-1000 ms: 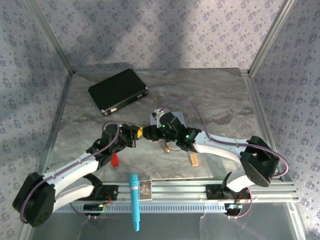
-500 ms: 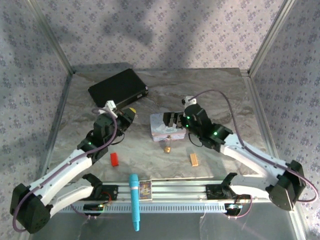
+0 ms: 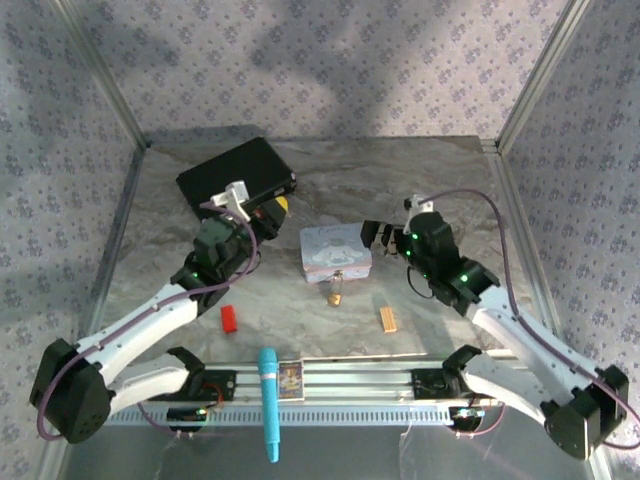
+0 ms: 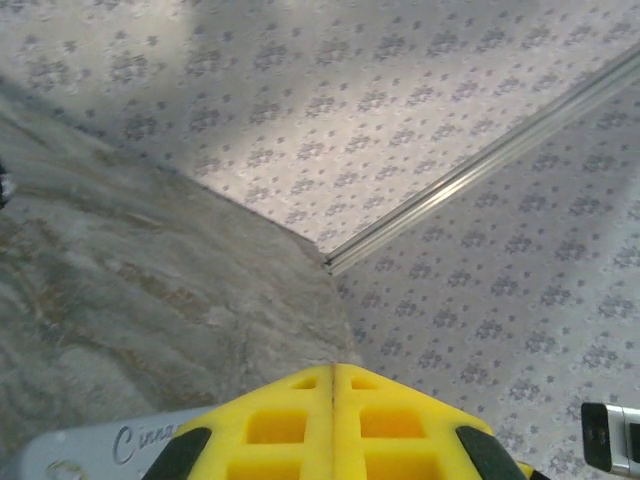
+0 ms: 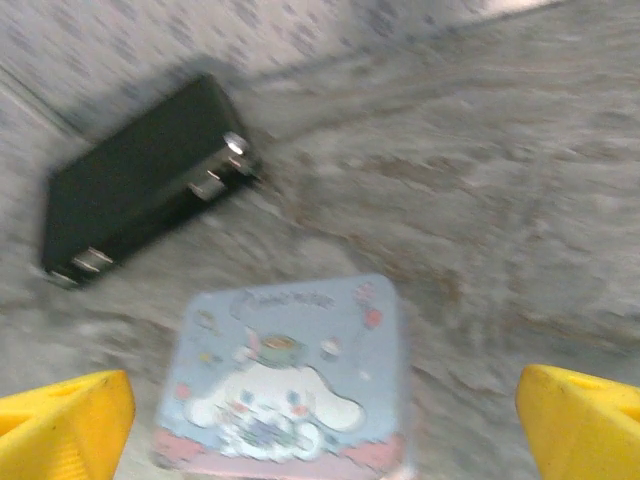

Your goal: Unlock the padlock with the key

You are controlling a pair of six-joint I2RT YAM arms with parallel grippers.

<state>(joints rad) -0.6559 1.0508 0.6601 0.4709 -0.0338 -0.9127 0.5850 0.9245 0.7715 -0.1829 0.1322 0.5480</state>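
Tiny padlock [image 3: 335, 296] lies on the desk [image 3: 450, 200], touching the near edge of the tin box [image 3: 335, 250]. The key is too small to pick out, possibly at the lock. By the black case [image 3: 235, 180], left hand [image 3: 270, 208] pressed together. Beside the tin, right hand [image 3: 378, 236] spread. Risk: wide fingers nudge the tin and drag the padlock askew.
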